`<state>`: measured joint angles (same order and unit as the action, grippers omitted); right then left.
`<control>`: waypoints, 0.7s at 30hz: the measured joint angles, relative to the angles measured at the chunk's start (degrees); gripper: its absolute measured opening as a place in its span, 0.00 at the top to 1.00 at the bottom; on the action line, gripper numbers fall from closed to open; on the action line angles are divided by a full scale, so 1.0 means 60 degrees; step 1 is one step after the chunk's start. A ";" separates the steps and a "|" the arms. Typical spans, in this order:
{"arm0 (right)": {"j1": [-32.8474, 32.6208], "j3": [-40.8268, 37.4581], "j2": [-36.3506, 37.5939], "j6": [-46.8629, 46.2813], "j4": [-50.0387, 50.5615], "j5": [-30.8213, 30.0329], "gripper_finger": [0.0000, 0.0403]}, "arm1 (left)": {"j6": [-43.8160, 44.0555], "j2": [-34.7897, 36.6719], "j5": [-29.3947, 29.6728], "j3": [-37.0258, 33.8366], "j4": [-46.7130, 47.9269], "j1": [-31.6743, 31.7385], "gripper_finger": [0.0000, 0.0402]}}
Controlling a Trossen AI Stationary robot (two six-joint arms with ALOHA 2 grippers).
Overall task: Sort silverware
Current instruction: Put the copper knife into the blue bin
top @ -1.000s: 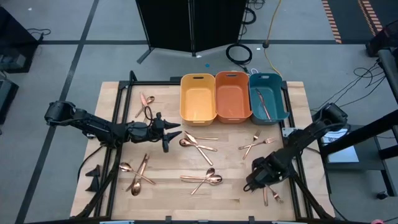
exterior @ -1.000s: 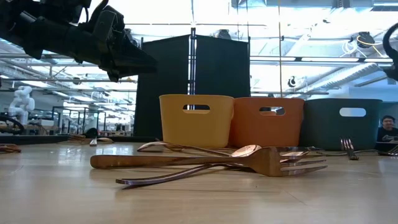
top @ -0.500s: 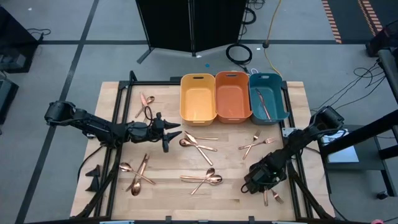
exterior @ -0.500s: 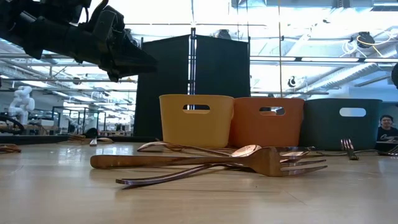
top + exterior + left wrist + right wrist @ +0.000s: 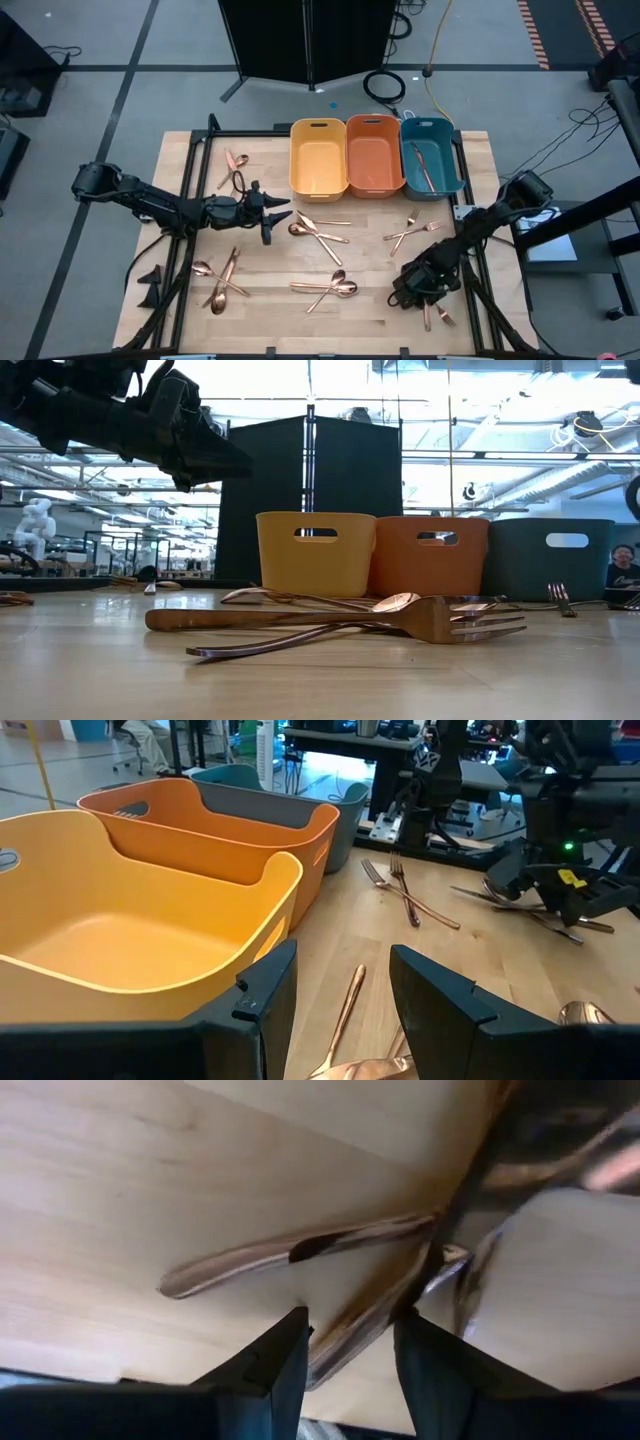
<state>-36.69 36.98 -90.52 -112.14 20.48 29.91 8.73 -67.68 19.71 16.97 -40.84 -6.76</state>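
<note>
The orange bin (image 5: 373,155) stood at the far edge of the bench (image 5: 180,180), with the yellow bin (image 5: 318,157) touching it on one side and the teal bin (image 5: 431,157) touching it on the other. 1 piece of silverware (image 5: 422,166) lay inside the teal bin; the orange and yellow bins showed bare floors.

The rest of the silverware lay scattered on the bench in front of the orange bin: a spoon crossed with other pieces just in front of the yellow bin, a pair of forks (image 5: 410,232) in front of the teal bin, a cluster of forks and a spoon (image 5: 328,287) nearer the front edge, another group (image 5: 220,280) well to the left, and 2 pieces (image 5: 234,166) left of the yellow bin.

The left gripper (image 5: 272,217) hovered above the bench in front of the yellow bin, its jaws open and empty.

The right gripper (image 5: 408,292) was low over the front right of the bench, well in front of the teal bin, jaws parted astride a slender handle (image 5: 350,1330); whether they pressed on it I cannot tell.
</note>
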 joint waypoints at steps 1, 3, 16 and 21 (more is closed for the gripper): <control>0.0004 -0.0100 0.0013 -0.0128 -0.0187 0.0043 0.66 | 0.0001 0.0000 0.0003 0.0000 0.0008 0.0003 0.61; 0.0054 -0.0272 0.0022 -0.0298 -0.0417 0.0143 0.66 | 0.0004 0.0000 0.0003 0.0000 0.0070 0.0002 0.61; 0.0059 -0.0363 -0.0003 -0.0736 -0.0425 0.0345 0.87 | 0.0004 0.0000 -0.0004 0.0000 0.0153 0.0000 0.61; 0.0052 -0.0371 0.0059 -0.0828 -0.0414 0.0330 0.90 | 0.0004 0.0000 -0.0004 0.0000 0.0154 0.0000 0.61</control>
<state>-36.38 34.76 -90.17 -117.11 18.00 31.89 8.75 -67.68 19.68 16.97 -39.92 -6.76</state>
